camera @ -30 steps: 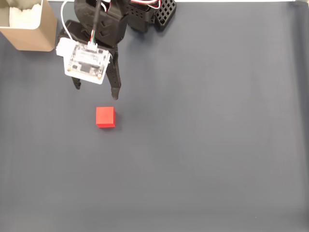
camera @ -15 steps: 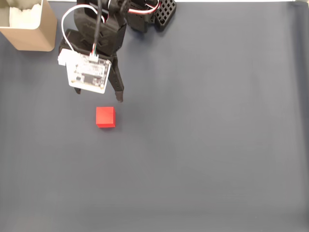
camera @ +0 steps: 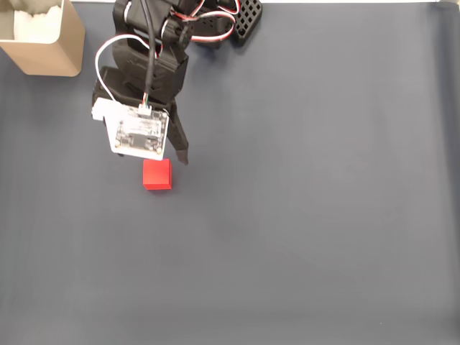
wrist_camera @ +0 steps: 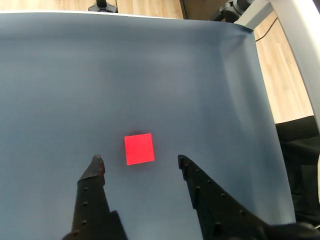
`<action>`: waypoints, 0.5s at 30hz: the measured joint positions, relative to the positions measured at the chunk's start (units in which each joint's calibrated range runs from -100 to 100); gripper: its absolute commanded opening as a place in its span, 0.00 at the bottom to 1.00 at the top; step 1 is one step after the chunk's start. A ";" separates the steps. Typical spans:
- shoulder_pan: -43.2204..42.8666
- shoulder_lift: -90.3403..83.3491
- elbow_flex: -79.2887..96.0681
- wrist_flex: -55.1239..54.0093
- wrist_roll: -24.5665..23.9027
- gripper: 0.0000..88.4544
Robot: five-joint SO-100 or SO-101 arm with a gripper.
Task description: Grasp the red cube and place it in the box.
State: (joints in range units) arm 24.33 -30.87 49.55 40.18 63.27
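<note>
The red cube [camera: 157, 175] lies on the dark grey mat, left of centre in the fixed view. My gripper [camera: 157, 159] hangs open just above its far side, with one black fingertip [camera: 183, 159] showing to the cube's right and the other hidden under the white camera board. In the wrist view the red cube [wrist_camera: 139, 149] sits between and slightly ahead of the two fingertips, and the gripper [wrist_camera: 140, 160] holds nothing. The tan box [camera: 43, 43] with white lining stands at the top left corner, well away from the cube.
The arm's black base [camera: 215, 21] stands at the top edge of the mat [camera: 323, 215]. In the wrist view the mat's far edge meets a wooden floor [wrist_camera: 150, 6], and a white table leg [wrist_camera: 300, 30] runs down the right side.
The gripper has moved down the fixed view from near the box toward the cube, still open. The cube has not moved.
</note>
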 measured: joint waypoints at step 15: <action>-2.89 7.12 -0.18 -4.53 -0.24 0.39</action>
State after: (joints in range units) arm 21.44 -23.75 49.37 35.64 63.03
